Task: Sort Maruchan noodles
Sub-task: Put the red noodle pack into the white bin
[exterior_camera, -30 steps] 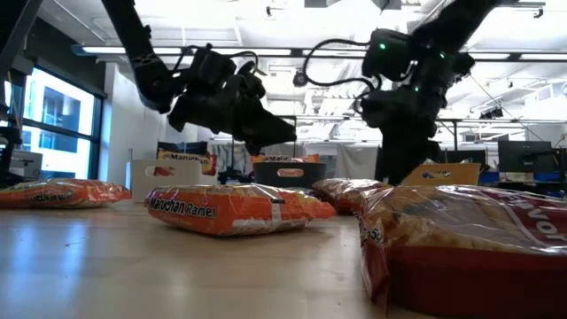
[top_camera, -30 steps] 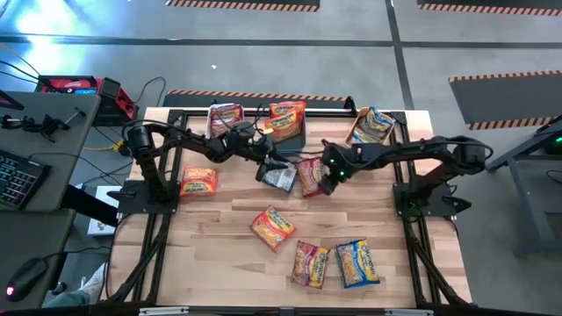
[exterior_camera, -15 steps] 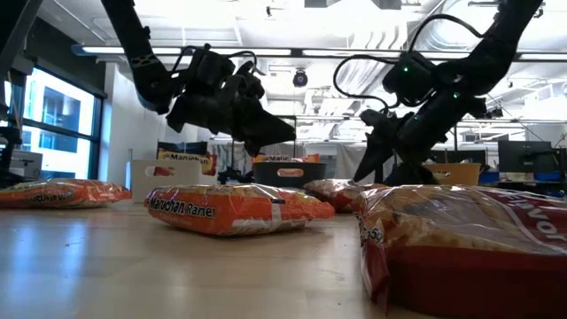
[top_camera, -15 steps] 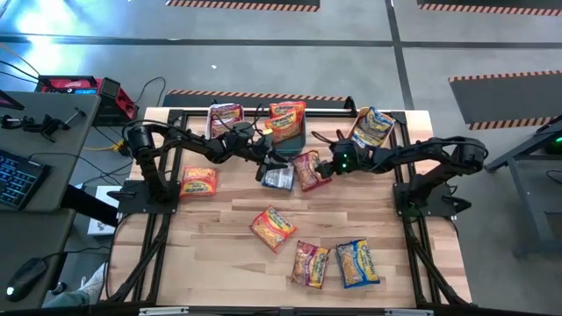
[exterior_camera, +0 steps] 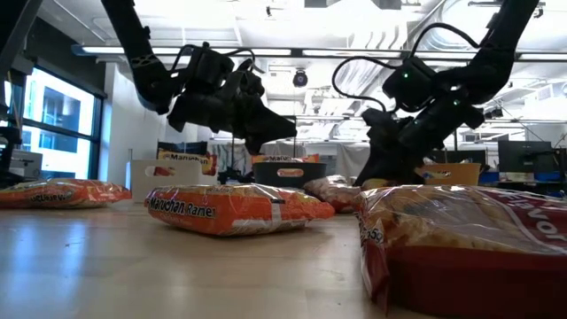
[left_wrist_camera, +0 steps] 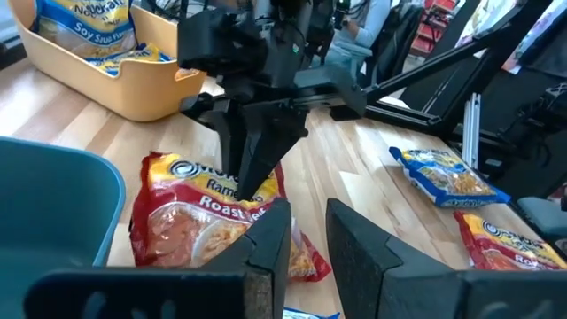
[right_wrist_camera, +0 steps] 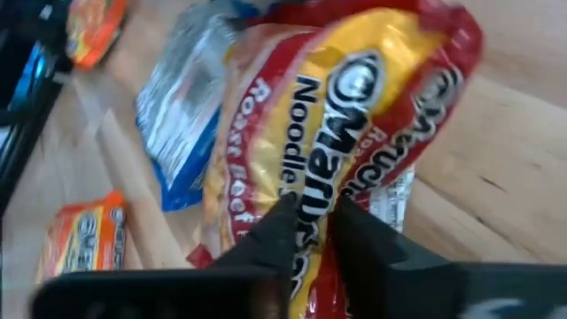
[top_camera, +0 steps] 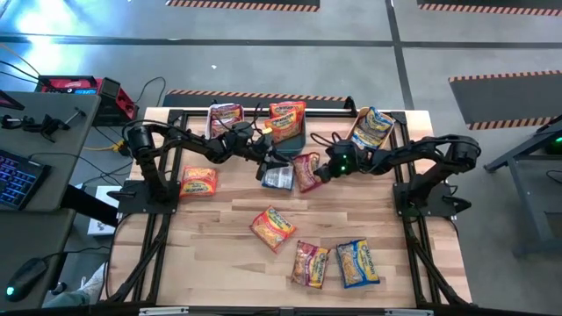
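A red Maruchan packet (top_camera: 306, 172) lies at the table's middle. My right gripper (top_camera: 322, 169) is shut on it from its right side. Beside it lies a blue-and-silver packet (top_camera: 279, 179). My left gripper (top_camera: 274, 163) hovers well above that one and stands narrowly open (left_wrist_camera: 310, 239) with nothing between its fingers. More noodle packets lie flat on the table: an orange one (top_camera: 198, 182) at the left, another orange one (top_camera: 272, 226), a red one (top_camera: 309, 263) and a blue-and-yellow one (top_camera: 357, 262) near the front. My right gripper pinches the red packet's right-hand edge (left_wrist_camera: 251, 197) between its two fingers (right_wrist_camera: 282, 232). The fingers slant down from the table's right side. The packet's film bulges up ahead of them (right_wrist_camera: 354, 97), and the rest of the packet rests on the table.
Three bins stand along the far edge: a white one (top_camera: 226, 118) with a red packet, a teal one (top_camera: 287, 121) with an orange packet, and a tan one (top_camera: 372, 128) with a blue-and-yellow packet. The wood between the middle and front packets is bare.
My right gripper has come down onto the red packet's right edge, tipped from steeply downward to a shallower slant, spread its fingers and then shut them on the packet.
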{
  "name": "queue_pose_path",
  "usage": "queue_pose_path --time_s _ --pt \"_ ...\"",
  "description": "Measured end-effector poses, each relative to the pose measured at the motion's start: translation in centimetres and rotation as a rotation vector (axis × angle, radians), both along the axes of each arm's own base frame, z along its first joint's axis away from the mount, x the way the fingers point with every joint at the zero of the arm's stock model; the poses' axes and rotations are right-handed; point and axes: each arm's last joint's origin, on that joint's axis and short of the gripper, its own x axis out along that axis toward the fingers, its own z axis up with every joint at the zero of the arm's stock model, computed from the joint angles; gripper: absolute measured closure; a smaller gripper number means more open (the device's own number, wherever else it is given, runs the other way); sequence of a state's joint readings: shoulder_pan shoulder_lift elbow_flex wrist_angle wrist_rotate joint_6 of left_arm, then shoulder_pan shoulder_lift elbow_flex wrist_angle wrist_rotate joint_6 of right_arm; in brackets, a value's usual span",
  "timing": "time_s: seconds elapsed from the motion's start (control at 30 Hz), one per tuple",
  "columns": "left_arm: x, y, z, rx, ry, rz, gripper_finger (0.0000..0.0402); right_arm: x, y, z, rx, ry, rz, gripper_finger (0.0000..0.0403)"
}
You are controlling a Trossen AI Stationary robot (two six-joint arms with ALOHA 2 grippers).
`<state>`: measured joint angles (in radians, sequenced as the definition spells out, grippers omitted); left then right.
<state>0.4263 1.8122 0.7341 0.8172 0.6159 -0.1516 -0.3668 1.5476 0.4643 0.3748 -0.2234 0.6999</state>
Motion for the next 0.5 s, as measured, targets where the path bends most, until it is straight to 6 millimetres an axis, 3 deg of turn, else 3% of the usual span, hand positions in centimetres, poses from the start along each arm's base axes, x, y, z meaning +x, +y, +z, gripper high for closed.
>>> queue_pose_path --time_s 0.1,0.27,0.5 --pt "0.0 0.1 0.0 -0.021 0.005 0.008 0.0345 0.2 0.0 0.5 -0.068 -0.008 0.100 0.0396" --pt "-0.4 1.1 0.0 -0.049 0.016 0.048 0.0349 1.4 -0.2 2.4 -0.171 -0.012 0.294 0.0395" --pt "0.6 1.9 0.8 -0.106 0.097 -0.003 0.0293 3.6 -0.1 6.1 -0.398 0.160 0.586 0.0402"
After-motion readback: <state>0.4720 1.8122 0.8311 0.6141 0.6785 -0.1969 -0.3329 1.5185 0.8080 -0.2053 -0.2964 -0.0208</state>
